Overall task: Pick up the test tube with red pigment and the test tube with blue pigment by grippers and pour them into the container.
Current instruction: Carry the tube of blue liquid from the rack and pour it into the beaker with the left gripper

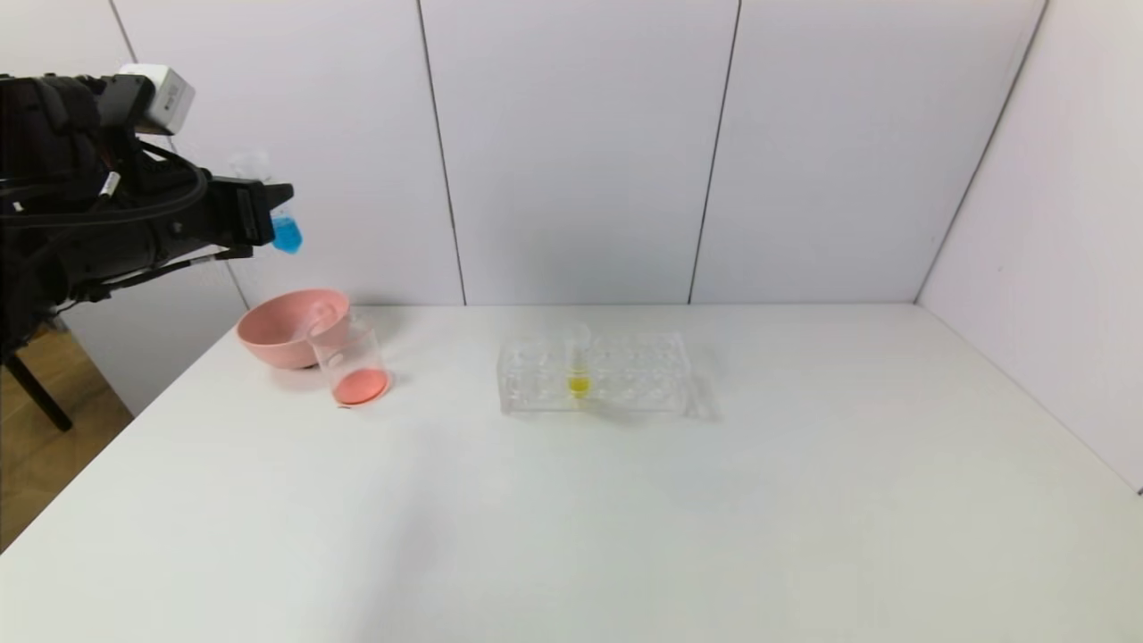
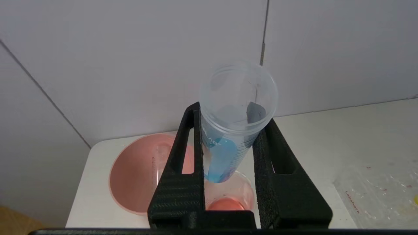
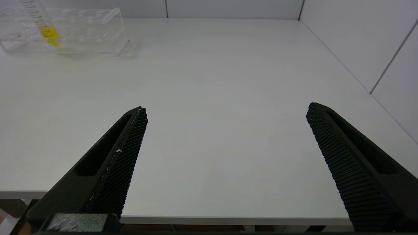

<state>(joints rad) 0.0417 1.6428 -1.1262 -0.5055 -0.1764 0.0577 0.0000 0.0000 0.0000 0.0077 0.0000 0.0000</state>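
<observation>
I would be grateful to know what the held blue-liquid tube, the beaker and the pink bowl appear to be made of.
The test tube with blue pigment, shut in the left gripper, looks like clear plastic: slightly cloudy wall, printed scale. The container is transparent with a glossy wall, glass or hard plastic; the look leaves it open. The pink bowl seems opaque matte plastic or ceramic, with no sharp glints.

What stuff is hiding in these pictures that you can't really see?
- Red tube: left wrist view, in the pink bowl, partly hidden by a finger.
- Blue tube: head view, left end effector covers its middle.
- Beaker: left wrist view, the fingers and the blue tube hide much of it.
- Rack: right wrist view, cut off by the edge.
- Right end effector: missing from the head view; open above the table.
</observation>
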